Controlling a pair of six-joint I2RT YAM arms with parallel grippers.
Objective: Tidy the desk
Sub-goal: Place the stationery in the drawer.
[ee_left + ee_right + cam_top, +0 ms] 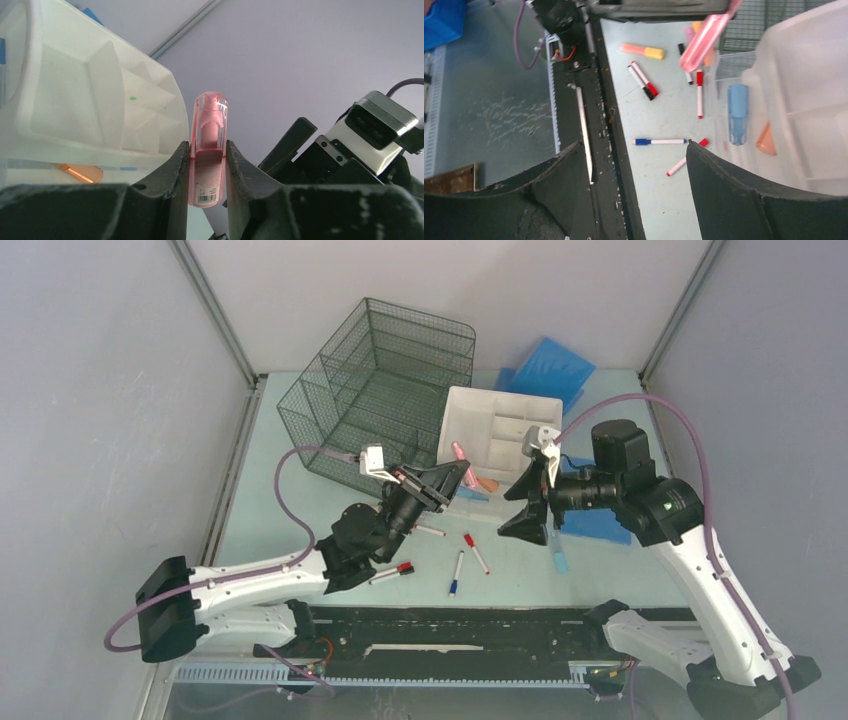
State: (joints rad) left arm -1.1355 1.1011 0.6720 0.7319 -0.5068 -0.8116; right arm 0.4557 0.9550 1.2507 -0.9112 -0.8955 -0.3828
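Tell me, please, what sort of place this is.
Probably a robot test cell, not a real office: grey walls enclose the desk, two robot arms stand at its near edge, and markers lie loose near a wire-mesh organizer.

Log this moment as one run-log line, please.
left gripper: shut on pink highlighter, by white tray | right gripper: open, empty | markers loose on desk

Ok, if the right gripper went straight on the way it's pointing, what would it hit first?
Probably the left arm or its gripper, which shows beyond the right gripper's open jaws in its wrist view; depth is unclear.
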